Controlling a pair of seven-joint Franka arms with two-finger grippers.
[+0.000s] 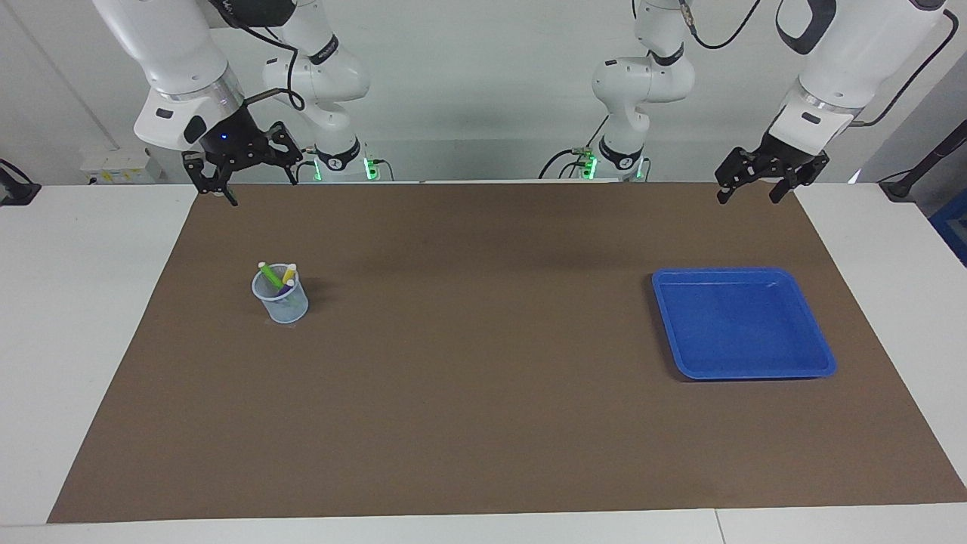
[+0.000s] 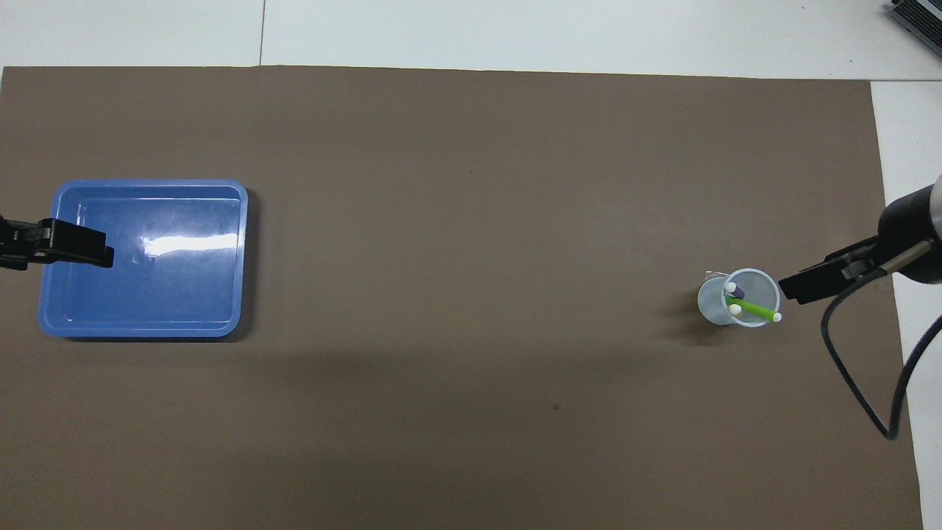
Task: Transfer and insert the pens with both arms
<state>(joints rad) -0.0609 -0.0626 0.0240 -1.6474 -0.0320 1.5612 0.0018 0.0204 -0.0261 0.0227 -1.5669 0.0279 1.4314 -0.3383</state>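
The green pen (image 1: 270, 275), the yellow pen (image 1: 288, 278) and the dark purple pen (image 1: 283, 289) stand tilted in a small clear cup (image 1: 280, 296) toward the right arm's end of the table. The cup with the pens also shows in the overhead view (image 2: 739, 298). My right gripper (image 1: 243, 180) hangs open and empty in the air above the mat's edge by the robots, apart from the cup. My left gripper (image 1: 758, 186) hangs open and empty above the mat's edge at the left arm's end and waits.
An empty blue tray (image 1: 744, 323) lies on the brown mat (image 1: 483, 393) toward the left arm's end; it also shows in the overhead view (image 2: 169, 294). A thin black stand (image 1: 922, 170) sits on the white table past the mat's corner.
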